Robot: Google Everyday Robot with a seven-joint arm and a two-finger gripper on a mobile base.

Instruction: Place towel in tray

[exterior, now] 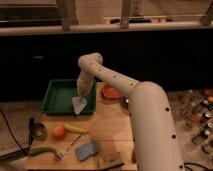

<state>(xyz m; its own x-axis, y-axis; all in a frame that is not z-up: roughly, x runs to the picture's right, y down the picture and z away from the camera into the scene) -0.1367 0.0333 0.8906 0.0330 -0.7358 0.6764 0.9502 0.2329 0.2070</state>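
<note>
We observe the robot's white arm (135,95) reaching from the near right across a wooden table (107,132) toward the far left. The gripper (81,93) hangs over the right portion of the green tray (56,98), pointing downward. A pale towel (79,104) hangs from it in a tapering shape, and its lower end lies at or just above the tray floor near the tray's near right corner; we cannot tell whether it touches. The gripper is opening at the upper end of the towel. The tray sits at the far left of the table, its long side running left to right.

Just right of the tray, partly hidden by the arm, we note an orange-red bowl (112,93). On the near left of the table we record an orange fruit (59,131), with a yellow elongated item (76,129) touching or just beside it on its right. Left of the fruit stands a dark metallic object (37,131) at the table edge. Nearer still lies a green elongated vegetable (41,151), and right of that a blue sponge (87,150). A small brown block (111,160) lies at the near edge. On the right side of the scene we see a cluster of small bottles (200,112).
</note>
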